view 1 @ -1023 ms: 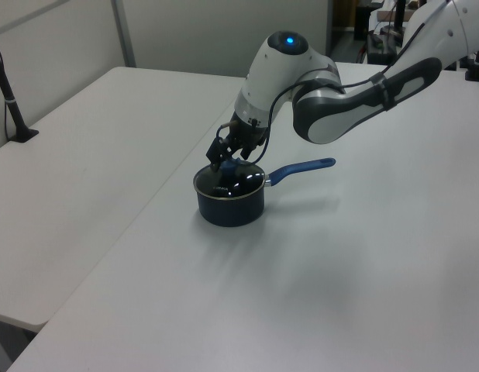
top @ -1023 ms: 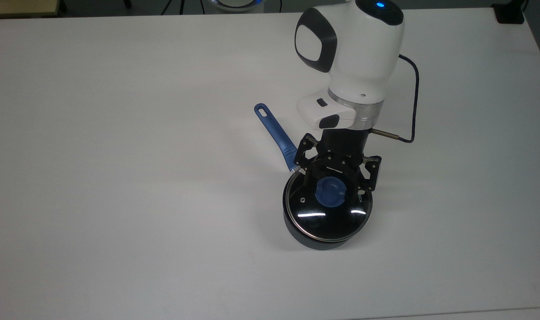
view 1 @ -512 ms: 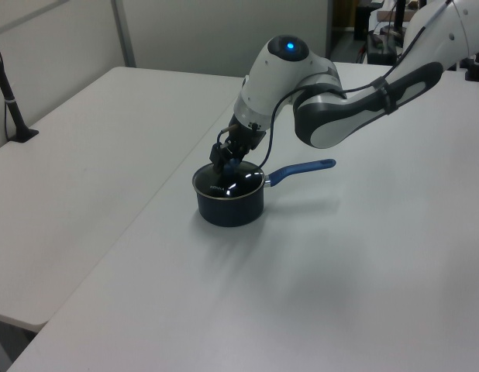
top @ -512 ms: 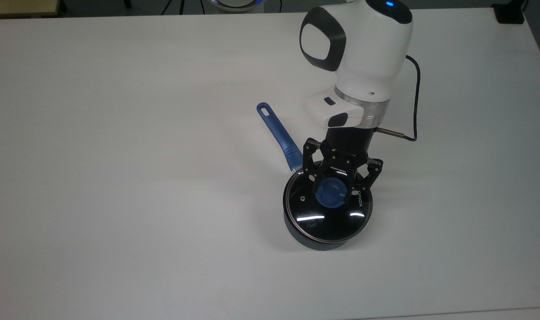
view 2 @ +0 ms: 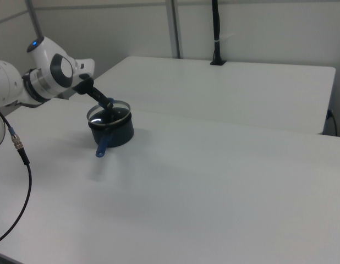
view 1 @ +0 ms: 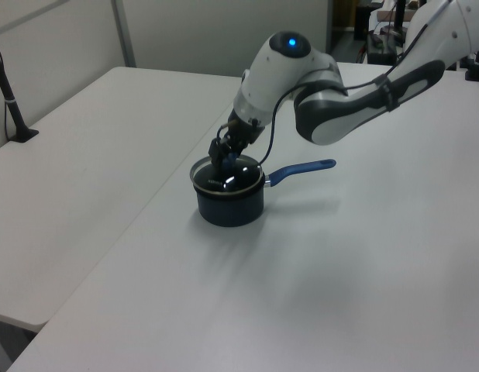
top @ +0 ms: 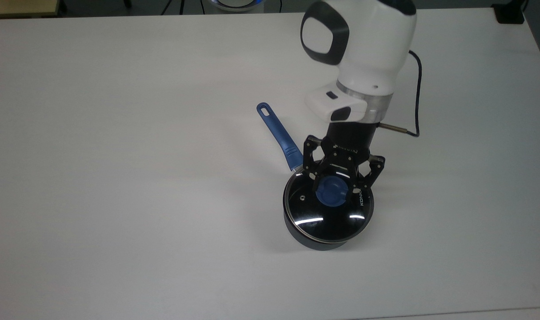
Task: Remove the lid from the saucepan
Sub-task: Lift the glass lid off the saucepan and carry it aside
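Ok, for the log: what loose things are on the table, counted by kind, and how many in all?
Saucepans: 1, the black saucepan with a blue handle
Lids: 1, the glass lid with a blue knob, with the gripper at that knob
Total: 2

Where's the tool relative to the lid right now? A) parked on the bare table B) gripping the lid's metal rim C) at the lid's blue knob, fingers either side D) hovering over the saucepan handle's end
C: in the top view the tool sits at the blue knob of the lid, one finger on each side of it, with the lid lifted just above the saucepan.
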Available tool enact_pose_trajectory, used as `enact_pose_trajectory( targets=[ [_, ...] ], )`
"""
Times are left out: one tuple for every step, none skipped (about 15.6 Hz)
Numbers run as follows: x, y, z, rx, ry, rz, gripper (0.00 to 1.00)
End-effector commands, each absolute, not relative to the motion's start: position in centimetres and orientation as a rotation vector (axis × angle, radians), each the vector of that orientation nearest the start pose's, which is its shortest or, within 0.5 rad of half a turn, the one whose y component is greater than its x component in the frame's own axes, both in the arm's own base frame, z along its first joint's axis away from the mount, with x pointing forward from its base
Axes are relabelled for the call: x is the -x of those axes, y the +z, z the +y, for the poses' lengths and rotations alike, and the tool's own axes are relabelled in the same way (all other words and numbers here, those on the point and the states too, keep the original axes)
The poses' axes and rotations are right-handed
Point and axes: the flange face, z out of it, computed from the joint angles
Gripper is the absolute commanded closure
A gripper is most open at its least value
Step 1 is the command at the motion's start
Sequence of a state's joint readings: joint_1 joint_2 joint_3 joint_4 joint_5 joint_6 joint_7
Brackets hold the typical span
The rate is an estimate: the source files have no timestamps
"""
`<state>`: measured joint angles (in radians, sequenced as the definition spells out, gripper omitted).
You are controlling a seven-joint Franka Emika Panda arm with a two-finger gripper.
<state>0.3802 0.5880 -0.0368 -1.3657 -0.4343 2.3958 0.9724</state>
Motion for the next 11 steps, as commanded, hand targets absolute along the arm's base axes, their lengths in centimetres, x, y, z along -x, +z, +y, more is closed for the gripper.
enact_pose_trajectory(
  targets=[
    [-68.0,48.8,22.3,3.071,-0.867,0.522,0.64],
    [-66.9,49.6,20.6,3.099,-0.835,0.478,0.64],
    [-65.6,50.3,18.7,3.112,-0.803,0.449,0.64],
    [-64.5,50.9,16.7,3.124,-0.765,0.425,0.64],
    [-63.5,51.6,14.5,3.143,-0.723,0.394,0.64],
    [-62.6,52.3,12.5,3.166,-0.675,0.365,0.64],
    [-61.6,53.2,10.2,3.183,-0.638,0.351,0.64],
    [-60.3,53.9,7.8,3.202,-0.592,0.334,0.64],
    [-58.8,54.3,5.9,3.213,-0.557,0.292,0.63],
    [-57.3,54.2,4.5,3.221,-0.53,0.251,0.62],
    [-56.1,54.0,2.7,3.23,-0.502,0.226,0.62]
  ],
)
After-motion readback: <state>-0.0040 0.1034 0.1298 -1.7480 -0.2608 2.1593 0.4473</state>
